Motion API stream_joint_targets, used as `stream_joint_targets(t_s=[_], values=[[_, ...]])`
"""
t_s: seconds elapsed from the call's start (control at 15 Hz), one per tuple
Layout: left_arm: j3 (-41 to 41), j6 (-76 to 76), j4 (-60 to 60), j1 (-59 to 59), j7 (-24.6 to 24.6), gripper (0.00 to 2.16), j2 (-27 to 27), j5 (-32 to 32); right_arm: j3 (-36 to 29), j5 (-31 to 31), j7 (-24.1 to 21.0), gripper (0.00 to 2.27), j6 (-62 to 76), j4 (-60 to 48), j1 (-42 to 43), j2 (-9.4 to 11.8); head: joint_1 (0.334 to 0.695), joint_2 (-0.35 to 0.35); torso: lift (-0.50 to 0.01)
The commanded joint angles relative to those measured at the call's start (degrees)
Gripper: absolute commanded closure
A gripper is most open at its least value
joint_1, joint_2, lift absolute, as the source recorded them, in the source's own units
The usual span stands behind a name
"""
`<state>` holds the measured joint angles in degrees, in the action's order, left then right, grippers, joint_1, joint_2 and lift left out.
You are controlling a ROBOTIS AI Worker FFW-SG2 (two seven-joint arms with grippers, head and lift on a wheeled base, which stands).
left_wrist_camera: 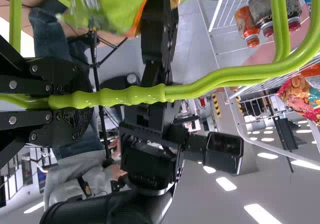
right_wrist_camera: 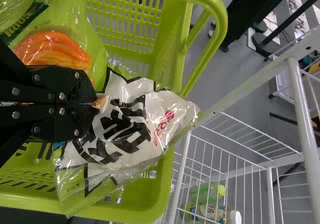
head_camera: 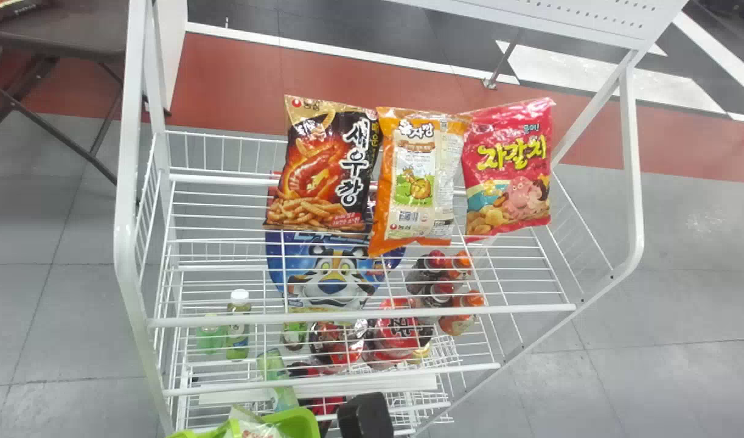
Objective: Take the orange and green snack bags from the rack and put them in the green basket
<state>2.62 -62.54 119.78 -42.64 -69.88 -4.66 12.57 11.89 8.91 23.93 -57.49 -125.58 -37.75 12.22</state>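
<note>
Right black claw [right_wrist_camera: 95, 103], fingers closed, pinches a glossy white, black-lettered bag [right_wrist_camera: 127, 129] in our green plastic basket [right_wrist_camera: 145, 211]; orange-and-cream film bag [head_camera: 417, 182] is beyond it. Both prob. light, slippery, crushable; we'd grip seams w/ care.

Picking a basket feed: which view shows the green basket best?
Right wrist view: it looks into the green basket, with rim and handle. Head view: some rim, bottom edge. Left wrist view: handle held by the left pincer.
</note>
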Motion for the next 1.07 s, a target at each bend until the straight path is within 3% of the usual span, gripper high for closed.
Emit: stream_joint_targets(t_s=[0.0, 0.13, 0.33, 0.4, 0.47, 0.53, 1.0], values=[[-0.1, 0.0, 0.1, -0.3, -0.1, 2.15, -0.1, 0.0, 0.5, 0.5, 0.0, 1.90, -0.7, 1.4, 0.7, -0.1, 0.695, -0.315, 0.000], [0.0, 0.0, 0.2, -0.3, -0.1, 2.15, -0.1, 0.0, 0.7, 0.3, 0.6, 1.82, -8.6, 1.4, 2.1, -0.1, 0.695, -0.303, 0.000], [0.1, 0.0, 0.3, -0.3, -0.1, 2.15, -0.1, 0.0, 2.3, -0.6, 0.8, 1.81, -10.9, 4.4, 3.2, 0.1, 0.695, -0.350, 0.000], [0.1, 0.0, 0.3, -0.3, -0.1, 2.15, -0.1, 0.0, 2.6, -2.0, 0.1, 1.23, -7.0, 4.3, 2.5, 0.1, 0.695, -0.350, 0.000], [0.1, 0.0, 0.2, -0.3, -0.1, 2.15, -0.1, 0.0, 2.5, -2.1, 0.0, 0.44, -4.9, 3.7, 2.0, 0.3, 0.695, -0.350, 0.000], [0.0, 0.0, 0.3, -0.4, -0.2, 2.15, -0.1, 0.0, 2.2, -2.2, -1.0, 0.00, -4.2, 2.4, 1.4, 0.6, 0.695, -0.350, 0.000], [-0.3, 0.2, 0.5, -0.9, -0.3, 2.15, -0.1, 0.0, -6.5, -0.5, -1.8, 0.06, 4.3, -11.4, -5.6, 1.1, 0.695, -0.350, 0.000]])
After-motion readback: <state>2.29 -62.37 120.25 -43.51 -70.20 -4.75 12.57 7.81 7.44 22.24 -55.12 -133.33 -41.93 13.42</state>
